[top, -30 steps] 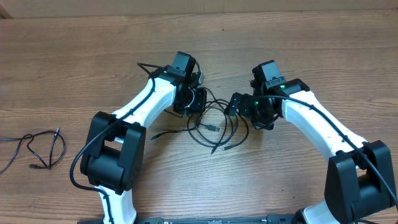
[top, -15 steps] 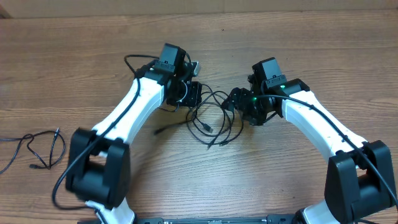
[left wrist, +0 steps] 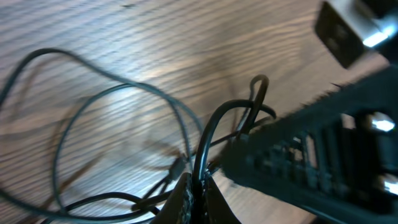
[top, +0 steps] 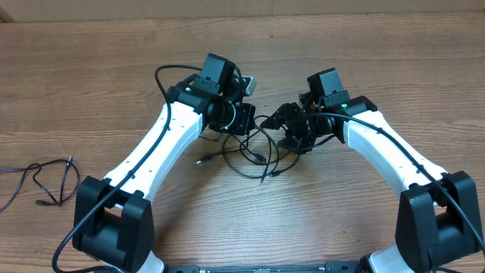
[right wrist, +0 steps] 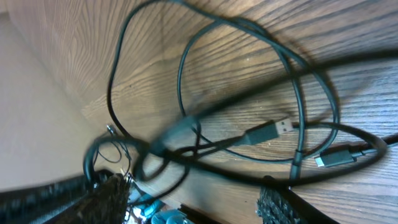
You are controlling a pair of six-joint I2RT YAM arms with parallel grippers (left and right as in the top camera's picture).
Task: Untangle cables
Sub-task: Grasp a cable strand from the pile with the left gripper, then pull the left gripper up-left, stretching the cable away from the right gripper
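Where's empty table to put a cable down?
It's crowded between the left hand and right hand, where the tangled thin black cables lie. A loose black cable sits at the left edge. Bare spots: the far strip of the brown wooden table beyond the hands, and the near middle in front of the tangle.

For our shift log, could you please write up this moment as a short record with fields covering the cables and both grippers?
Tangle: tangled cables lie in overlapping loops mid-table, between the two arms
Left arm: left gripper shut on a strand of the tangle
Right arm: right gripper open, fingers spread above the loops
Plug: silver plug lies on the wood among the loops
Set apart: separate cable lies alone near the left edge
Status: not yet untangled
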